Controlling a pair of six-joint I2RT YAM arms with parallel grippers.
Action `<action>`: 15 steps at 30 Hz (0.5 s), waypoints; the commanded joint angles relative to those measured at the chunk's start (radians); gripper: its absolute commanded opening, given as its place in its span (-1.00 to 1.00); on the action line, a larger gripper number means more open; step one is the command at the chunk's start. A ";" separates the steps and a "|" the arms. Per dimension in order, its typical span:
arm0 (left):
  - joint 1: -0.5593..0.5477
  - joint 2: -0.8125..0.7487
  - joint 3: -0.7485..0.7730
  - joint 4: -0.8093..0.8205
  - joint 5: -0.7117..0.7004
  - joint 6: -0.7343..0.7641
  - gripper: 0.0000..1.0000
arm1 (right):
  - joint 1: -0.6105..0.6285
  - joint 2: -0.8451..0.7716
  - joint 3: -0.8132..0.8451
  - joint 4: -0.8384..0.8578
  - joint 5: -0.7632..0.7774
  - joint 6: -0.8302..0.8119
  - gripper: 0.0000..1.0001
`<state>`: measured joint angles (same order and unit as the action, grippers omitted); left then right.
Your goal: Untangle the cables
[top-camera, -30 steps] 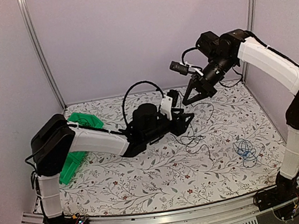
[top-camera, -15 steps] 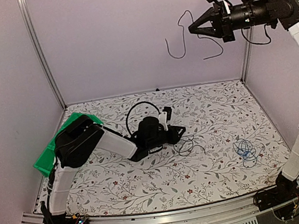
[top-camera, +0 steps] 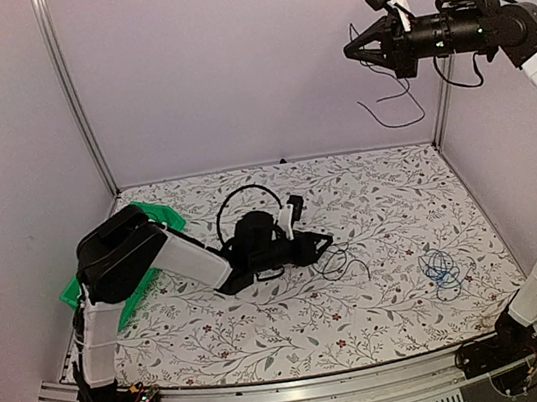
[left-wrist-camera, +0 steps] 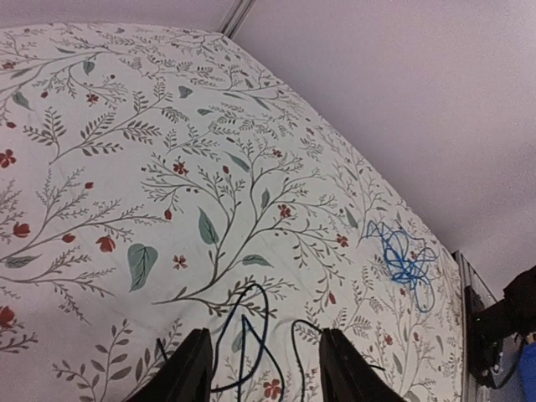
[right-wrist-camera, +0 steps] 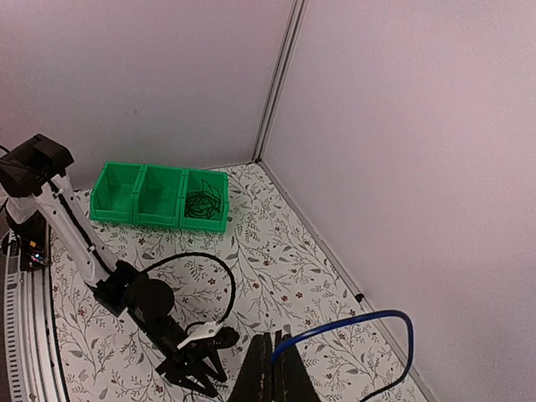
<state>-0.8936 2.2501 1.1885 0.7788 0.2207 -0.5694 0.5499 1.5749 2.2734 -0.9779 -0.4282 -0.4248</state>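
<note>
While the right gripper [top-camera: 351,49], high in the air at 1 o'clock above the floral-patterned counter [top-camera: 268,332], is clenched on a thin black cable [top-camera: 390,123] that dangles free beneath it, the left gripper [top-camera: 322,245] sits low near the counter's centre, released, its fingers standing apart. A loose tangle of black cable loops [left-wrist-camera: 244,343] lies on the counter between and just past those fingers, and a bright blue coiled cable [top-camera: 441,268] lies well apart from it at 4 o'clock.
</note>
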 commanded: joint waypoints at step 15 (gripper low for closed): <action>0.000 -0.580 -0.273 -0.018 -0.153 0.048 0.02 | 0.005 0.003 -0.334 0.007 -0.148 -0.053 -1.00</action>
<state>-0.8936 1.7248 0.9257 0.7822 0.1356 -0.5537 0.5499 1.5719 1.9739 -0.9771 -0.5201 -0.4572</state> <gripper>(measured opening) 0.505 0.020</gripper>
